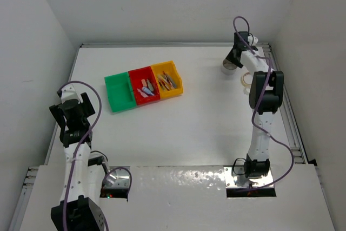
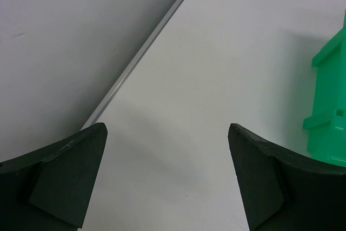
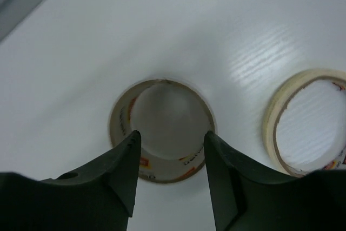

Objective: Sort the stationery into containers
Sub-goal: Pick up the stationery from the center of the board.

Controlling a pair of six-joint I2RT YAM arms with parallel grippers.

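Three joined bins stand at the table's centre-left: green [image 1: 120, 93], red [image 1: 145, 86] and yellow [image 1: 167, 79]. The red bin holds short pink and blue sticks, the yellow bin holds thin pens, and the green bin looks empty. A grey-white tape roll [image 1: 227, 69] lies flat at the far right, with a tan tape roll [image 1: 246, 78] beside it. My right gripper [image 1: 234, 59] is partly open and closing just above the grey-white roll [image 3: 120, 116], its fingertips over the roll's near rim [image 3: 170, 136]. The tan roll [image 3: 272, 128] lies to the right. My left gripper [image 1: 71, 113] is open and empty [image 2: 167, 128].
A metal rail [image 2: 140, 55] runs along the table's left edge by the wall. The green bin's wall [image 2: 328, 112] shows at the right of the left wrist view. White walls close in the table on the left, back and right.
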